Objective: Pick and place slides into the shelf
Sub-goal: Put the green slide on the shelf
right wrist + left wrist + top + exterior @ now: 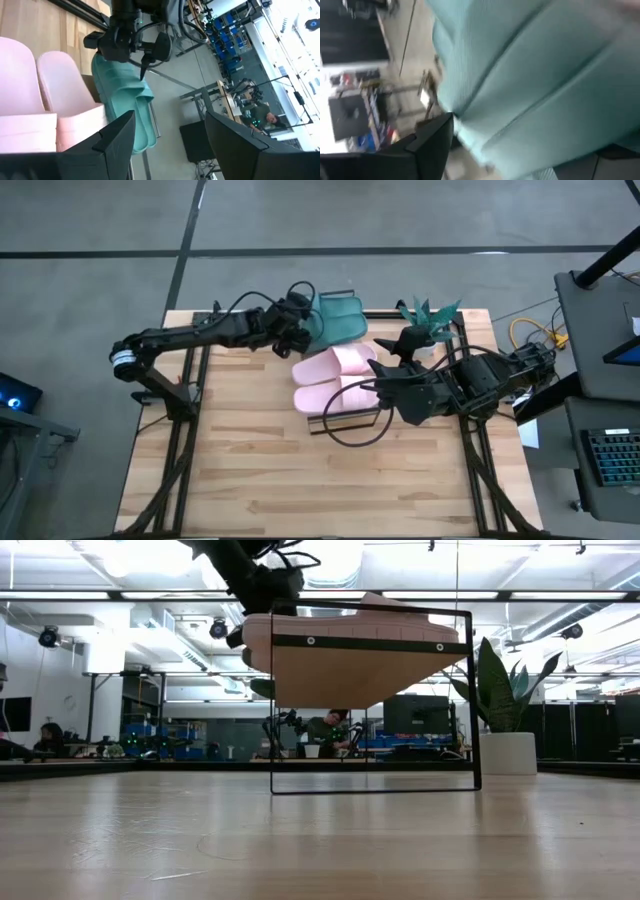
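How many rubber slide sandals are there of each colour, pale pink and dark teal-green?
Pale pink rubber slide sandals: 2
Dark teal-green rubber slide sandals: 2, at the left gripper
Total: 4 in view

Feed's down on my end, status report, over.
Left end effector open at teal slide at shelf's far end. Right end effector open, empty, beside pink slides on shelf. Nothing blocking.

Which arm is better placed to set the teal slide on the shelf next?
Left. Its tool is already at the teal slide beside the pink slides on the shelf; the right tool is open and empty.
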Available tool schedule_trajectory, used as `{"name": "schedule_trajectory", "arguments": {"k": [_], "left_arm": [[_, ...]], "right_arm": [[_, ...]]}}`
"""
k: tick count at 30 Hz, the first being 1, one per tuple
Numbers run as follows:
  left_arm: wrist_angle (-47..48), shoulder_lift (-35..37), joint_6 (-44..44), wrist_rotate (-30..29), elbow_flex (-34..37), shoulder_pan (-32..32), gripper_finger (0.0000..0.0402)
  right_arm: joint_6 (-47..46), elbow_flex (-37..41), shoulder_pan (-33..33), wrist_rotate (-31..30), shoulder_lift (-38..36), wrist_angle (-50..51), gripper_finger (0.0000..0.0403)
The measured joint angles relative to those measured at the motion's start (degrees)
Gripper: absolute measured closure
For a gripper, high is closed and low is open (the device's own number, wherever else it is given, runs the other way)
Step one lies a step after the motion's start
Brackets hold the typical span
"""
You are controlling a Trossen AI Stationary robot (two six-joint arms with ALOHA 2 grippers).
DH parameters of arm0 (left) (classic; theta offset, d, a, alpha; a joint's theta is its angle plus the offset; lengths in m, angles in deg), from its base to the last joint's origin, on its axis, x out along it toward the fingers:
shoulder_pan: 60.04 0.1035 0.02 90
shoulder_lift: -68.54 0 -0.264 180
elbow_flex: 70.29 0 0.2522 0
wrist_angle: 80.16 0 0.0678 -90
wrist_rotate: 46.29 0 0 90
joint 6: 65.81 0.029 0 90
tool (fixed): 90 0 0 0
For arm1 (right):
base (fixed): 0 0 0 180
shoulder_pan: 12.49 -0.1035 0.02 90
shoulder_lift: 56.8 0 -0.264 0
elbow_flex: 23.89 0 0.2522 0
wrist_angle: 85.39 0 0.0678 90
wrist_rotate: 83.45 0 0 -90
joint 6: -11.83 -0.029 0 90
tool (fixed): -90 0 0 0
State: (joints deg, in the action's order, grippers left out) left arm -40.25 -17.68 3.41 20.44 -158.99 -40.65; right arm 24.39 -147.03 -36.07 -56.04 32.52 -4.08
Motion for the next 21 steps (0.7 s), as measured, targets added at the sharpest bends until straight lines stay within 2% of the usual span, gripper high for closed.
{"name": "schedule_trajectory", "arguments": {"k": [4, 10, 17, 21], "left_arm": [[0.6, 0.0, -0.1, -6.9, 0.1, -2.1, 0.0119], [0.2, 0.2, 0.5, -10.7, 0.1, -4.3, 0.0118], [-0.2, 0.6, 1.6, -27.7, -0.1, -5.4, 0.0118], [-0.2, 2.3, -1.6, -28.4, -0.1, -6.0, 0.0118]], "right_arm": [[0.1, 0.0, 0.0, 0.0, 0.0, 0.0, 0.0172], [0.1, 0.0, 0.0, 0.0, 0.0, 0.0, 0.0172], [0.1, 0.0, 0.0, 0.0, 0.0, 0.0, 0.0172], [0.1, 0.0, 0.0, 0.0, 0.0, 0.0, 0.0172]]}}
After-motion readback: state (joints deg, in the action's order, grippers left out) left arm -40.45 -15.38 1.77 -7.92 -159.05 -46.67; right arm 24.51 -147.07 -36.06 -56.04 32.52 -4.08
